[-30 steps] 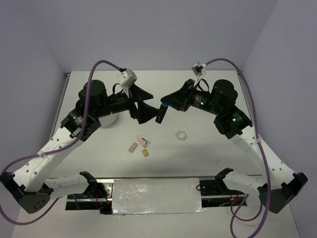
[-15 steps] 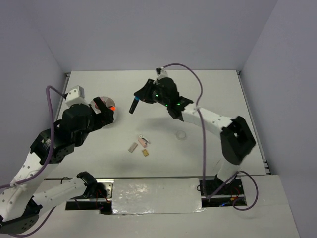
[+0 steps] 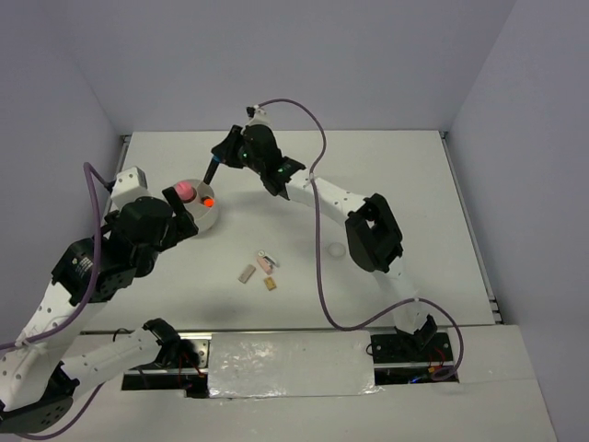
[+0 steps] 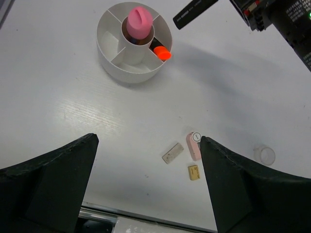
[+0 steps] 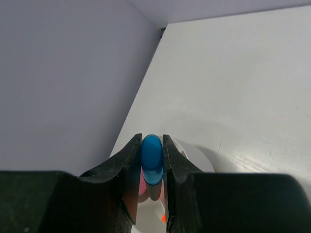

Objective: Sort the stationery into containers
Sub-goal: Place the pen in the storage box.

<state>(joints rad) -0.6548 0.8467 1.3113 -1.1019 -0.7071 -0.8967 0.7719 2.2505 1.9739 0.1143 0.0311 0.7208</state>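
**A:** Two grippers over the table (image 3: 414, 184), and the right one has the longer reach. The right gripper (image 5: 152, 141) is out at the far left, jaws narrow and pinching a marker (image 3: 212, 172) by its blue cap.

**B:** And the left gripper (image 4: 148, 145)?

**A:** Back on the near side, jaws spread wide, nothing between them.

**B:** The bowl (image 4: 125, 74)?

**A:** White, divided, far left. A pink tube (image 4: 139, 19) stands in the middle cup, and an orange cap (image 4: 162, 52) shows in the wedge beside it.

**B:** How does the marker sit against it?

**A:** Cap up in the jaws, black body slanting down toward the bowl. Its low end is just beside the far-right rim, not over a wedge yet as far as I can tell. The long axis runs from jaws to bowl, so I'd say a short carry inward and a steeper tilt before release. The risk is clipping the rim or a divider.

**B:** Leftovers?

**A:** Well apart from the bowl, near the middle: the ring (image 4: 265, 154) alone on the right, then the pink piece (image 4: 193, 148), grey block (image 4: 172, 152) and tan block (image 4: 194, 172) bunched together. The left gripper is nearer those.
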